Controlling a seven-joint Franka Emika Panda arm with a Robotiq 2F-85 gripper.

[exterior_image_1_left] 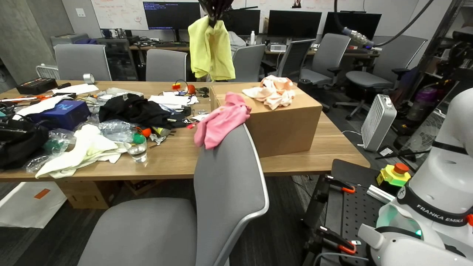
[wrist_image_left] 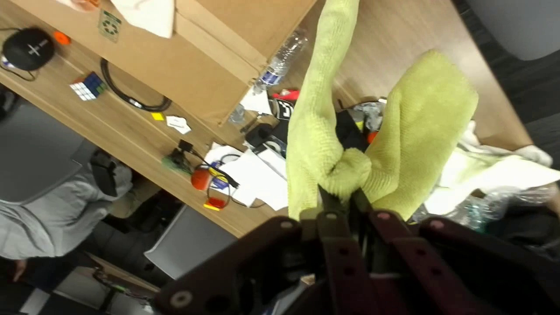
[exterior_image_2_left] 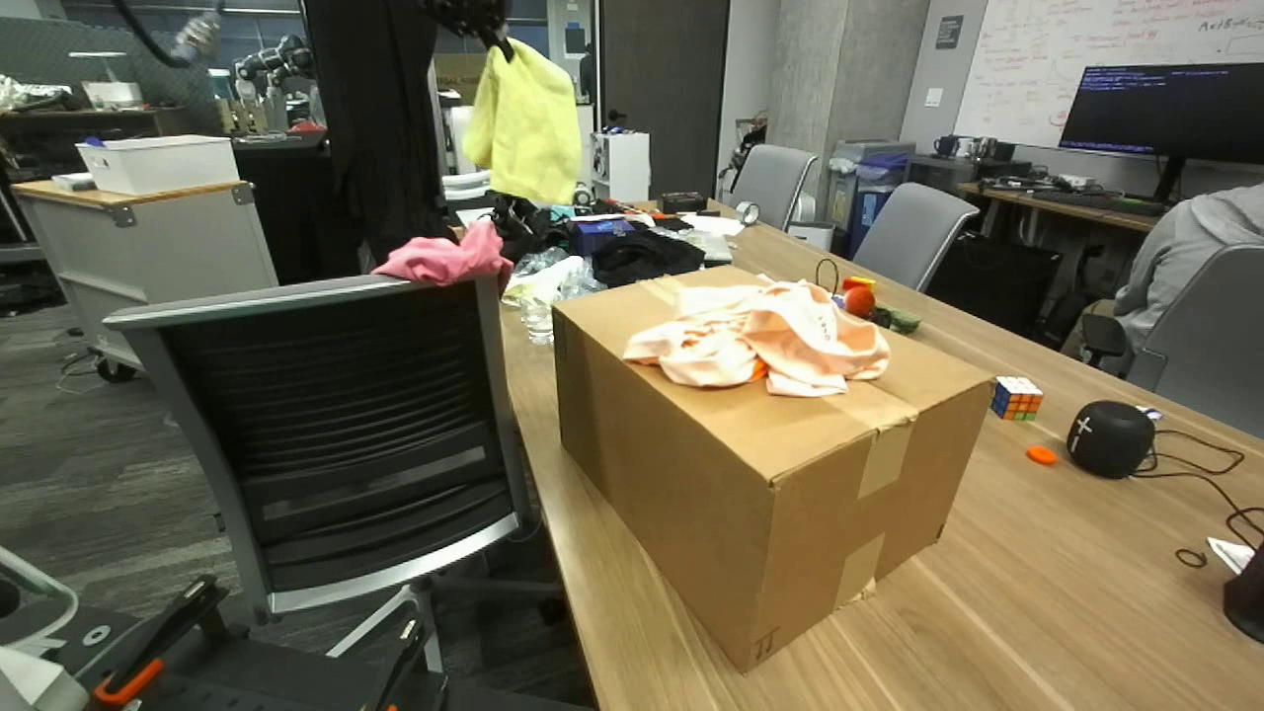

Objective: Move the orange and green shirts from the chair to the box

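Observation:
My gripper (exterior_image_1_left: 212, 23) is shut on a yellow-green cloth, the green shirt (exterior_image_1_left: 212, 51), and holds it high above the table. The shirt hangs in folds and also shows in an exterior view (exterior_image_2_left: 528, 128) and in the wrist view (wrist_image_left: 420, 127). In the wrist view the fingertips (wrist_image_left: 343, 194) pinch a bunched part of it. The pale orange shirt (exterior_image_2_left: 770, 336) lies crumpled on top of the closed cardboard box (exterior_image_2_left: 671, 464). The box is partly in the wrist view (wrist_image_left: 188, 65), to one side of the held shirt. The grey chair (exterior_image_1_left: 232, 170) stands against the table.
A pink cloth (exterior_image_1_left: 223, 120) drapes over the chair's backrest, close to the box. The table (exterior_image_1_left: 166, 159) holds a glass of water (exterior_image_1_left: 136, 151), a white cloth (exterior_image_1_left: 87, 151), a black cloth (exterior_image_1_left: 133, 111), a speaker (exterior_image_2_left: 1111, 439) and a Rubik's cube (exterior_image_2_left: 1017, 397).

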